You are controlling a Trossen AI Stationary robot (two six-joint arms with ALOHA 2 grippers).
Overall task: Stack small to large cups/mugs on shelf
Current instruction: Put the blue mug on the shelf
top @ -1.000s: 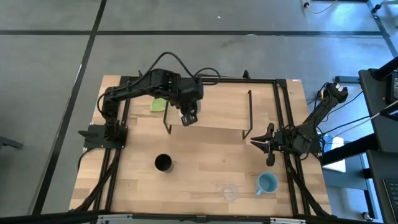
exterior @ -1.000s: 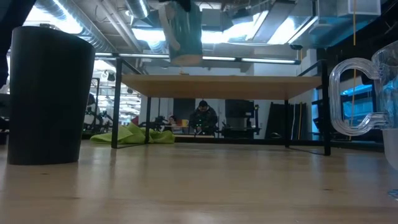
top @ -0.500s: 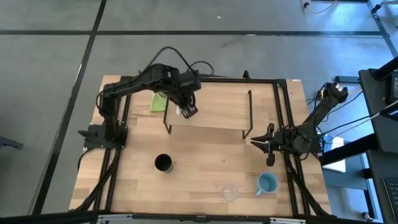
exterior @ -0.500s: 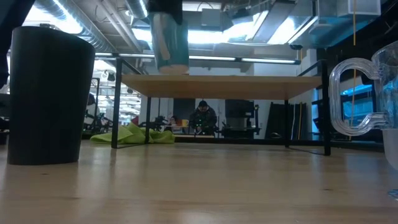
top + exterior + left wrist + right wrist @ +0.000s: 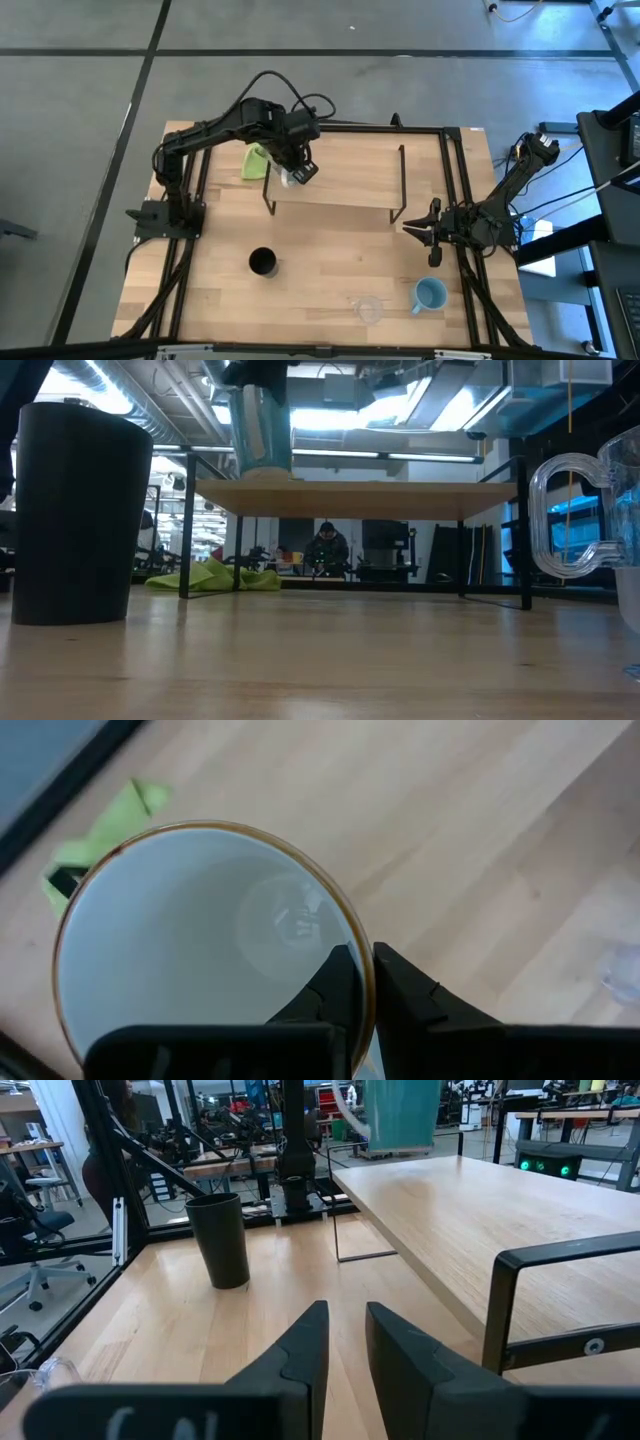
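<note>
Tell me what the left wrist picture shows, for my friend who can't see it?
The left gripper pinches the rim of a teal mug, one of its fingers inside and one outside. Below are the wooden shelf and a green cloth.

Robotics lab, workbenches [image 5: 560,1120] behind (ceiling ducts [image 5: 150,390]), seated person [image 5: 326,547]

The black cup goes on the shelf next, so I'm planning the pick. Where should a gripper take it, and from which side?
Take the black cup by its rim, coming straight down from above, one finger inside and one outside the wall. It stands upright with its mouth open and shows no handle, and the table around it is bare. The left gripper already holds the teal mug that way.
</note>
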